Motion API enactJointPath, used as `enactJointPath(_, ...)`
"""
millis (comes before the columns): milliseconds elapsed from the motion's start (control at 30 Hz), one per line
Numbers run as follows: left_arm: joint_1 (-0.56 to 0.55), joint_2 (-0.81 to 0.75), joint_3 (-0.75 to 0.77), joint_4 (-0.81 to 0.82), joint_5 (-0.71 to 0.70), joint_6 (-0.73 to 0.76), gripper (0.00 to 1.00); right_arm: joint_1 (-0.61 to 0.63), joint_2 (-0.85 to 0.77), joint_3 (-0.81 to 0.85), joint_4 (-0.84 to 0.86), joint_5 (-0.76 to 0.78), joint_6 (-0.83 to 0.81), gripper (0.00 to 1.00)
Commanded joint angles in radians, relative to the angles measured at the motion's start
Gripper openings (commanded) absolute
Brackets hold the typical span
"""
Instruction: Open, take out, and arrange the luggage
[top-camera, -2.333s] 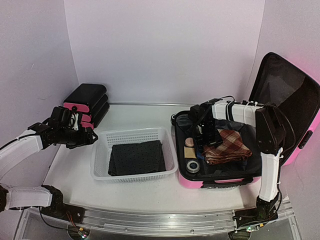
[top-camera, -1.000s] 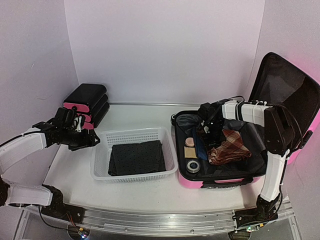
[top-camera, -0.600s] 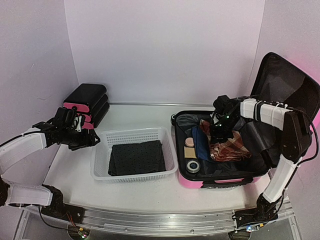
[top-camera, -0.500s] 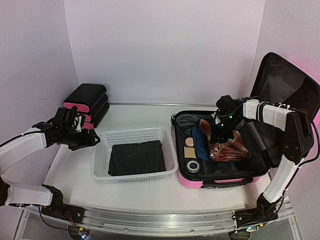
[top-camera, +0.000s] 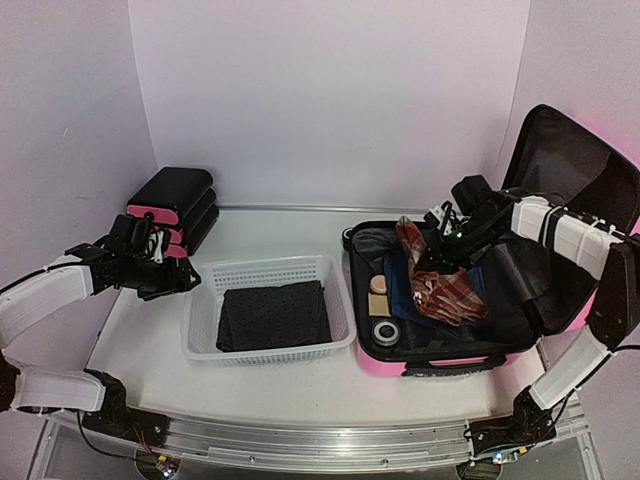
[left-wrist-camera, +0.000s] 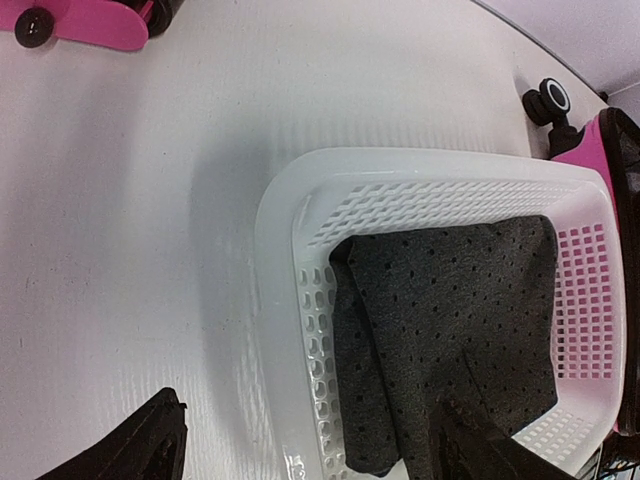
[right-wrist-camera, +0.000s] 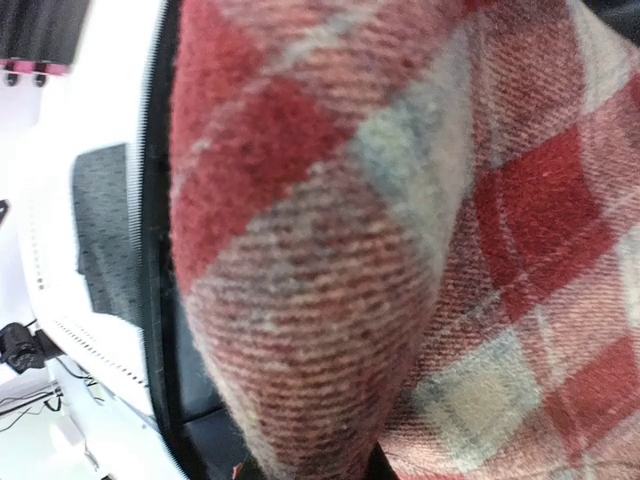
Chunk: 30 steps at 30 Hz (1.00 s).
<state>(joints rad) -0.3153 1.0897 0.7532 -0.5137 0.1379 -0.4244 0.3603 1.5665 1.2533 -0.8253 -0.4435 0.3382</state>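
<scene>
From above, the scene is bright and evenly lit by soft overhead light, and shadows on the table (top-camera: 280, 390) are faint. The luggage (top-camera: 575, 175) throws a pink glow on the right wall. My left wrist view is sharp, with a soft grey shadow left of the basket (left-wrist-camera: 275, 300). The fingers (left-wrist-camera: 150, 447) of my left gripper (left-wrist-camera: 310, 455) are dark and blurred at the bottom edge. My right wrist view is filled by the plaid cloth (right-wrist-camera: 400, 250), too close and soft, its left edge blown white.

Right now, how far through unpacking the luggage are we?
Done: luggage open, dark cloth in the white basket. In hand: right gripper shut on the plaid cloth, partly lifted. To do: blue item and round tin lie inside; left gripper open, empty.
</scene>
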Motion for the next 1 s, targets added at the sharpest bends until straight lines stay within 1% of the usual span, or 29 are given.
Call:
enactJointPath(0, -0.004, 0.009, 0.030, 0.046, 0.014, -0.005, 0.84, 0.001, -0.090, 0.028, 0.025, -0.050, -0.008, 0.00)
enactJointPath(200, -0.005, 0.016, 0.028, 0.052, 0.021, -0.007, 0.84, 0.000, -0.106, 0.064, 0.006, -0.102, -0.009, 0.00)
enactJointPath(367, -0.004, 0.026, 0.020, 0.067, 0.023, -0.013, 0.84, 0.021, -0.084, 0.105, -0.029, -0.153, -0.024, 0.00)
enactJointPath(567, -0.004, 0.064, 0.013, 0.086, 0.034, -0.020, 0.84, 0.117, -0.051, 0.171, -0.035, -0.147, -0.007, 0.00)
enactJointPath(667, -0.005, 0.071, 0.005, 0.099, 0.048, -0.024, 0.81, 0.174, -0.014, 0.207, -0.037, -0.126, 0.010, 0.00)
enactJointPath(967, -0.005, 0.081, -0.040, 0.139, 0.087, -0.041, 0.63, 0.327, 0.117, 0.321, -0.020, -0.097, 0.075, 0.00)
